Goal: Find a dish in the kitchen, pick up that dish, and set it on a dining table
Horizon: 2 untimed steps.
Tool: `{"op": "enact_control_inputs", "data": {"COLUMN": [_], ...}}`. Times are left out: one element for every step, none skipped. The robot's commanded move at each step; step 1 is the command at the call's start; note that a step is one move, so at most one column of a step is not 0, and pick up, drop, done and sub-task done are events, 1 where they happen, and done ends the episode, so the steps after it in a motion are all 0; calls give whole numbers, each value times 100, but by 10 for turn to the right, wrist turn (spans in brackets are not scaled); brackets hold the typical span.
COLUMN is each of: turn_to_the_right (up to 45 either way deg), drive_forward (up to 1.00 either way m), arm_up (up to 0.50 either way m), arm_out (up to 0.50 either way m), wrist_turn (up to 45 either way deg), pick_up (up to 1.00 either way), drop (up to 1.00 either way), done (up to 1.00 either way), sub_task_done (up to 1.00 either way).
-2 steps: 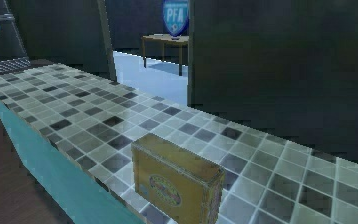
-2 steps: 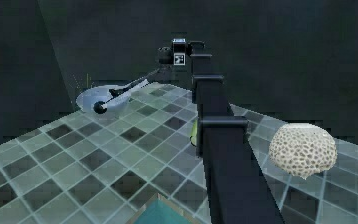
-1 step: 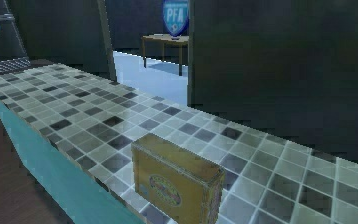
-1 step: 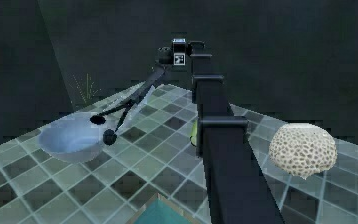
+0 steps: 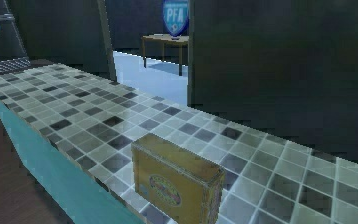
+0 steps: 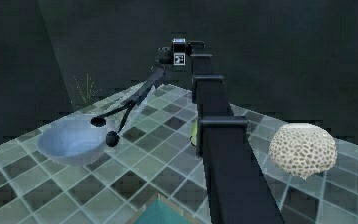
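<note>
your arm (image 6: 222, 130) reaches out across the tiled counter (image 6: 47, 190), the gripper (image 6: 105, 130) angled downward, its fingers by the rim of the pale blue bowl (image 6: 69, 142) resting on the tiles. you can't tell whether it holds anything.

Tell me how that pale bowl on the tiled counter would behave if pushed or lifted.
The bowl looks shallow and wide, so it probably won't tip. On the smooth tiled counter it may slide when pushed. Its thin rim suggests something rigid, possibly breakable.
</note>
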Motion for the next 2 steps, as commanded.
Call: {"op": "enact_control_inputs", "data": {"turn_to_the_right": [0,-450], "drive_forward": [0,0], "arm_up": [0,0], "arm_out": [-44,0], "wrist_turn": [0,0], "pick_up": [0,0], "drop": [0,0], "done": [0,0], "sub_task_done": [0,0]}}
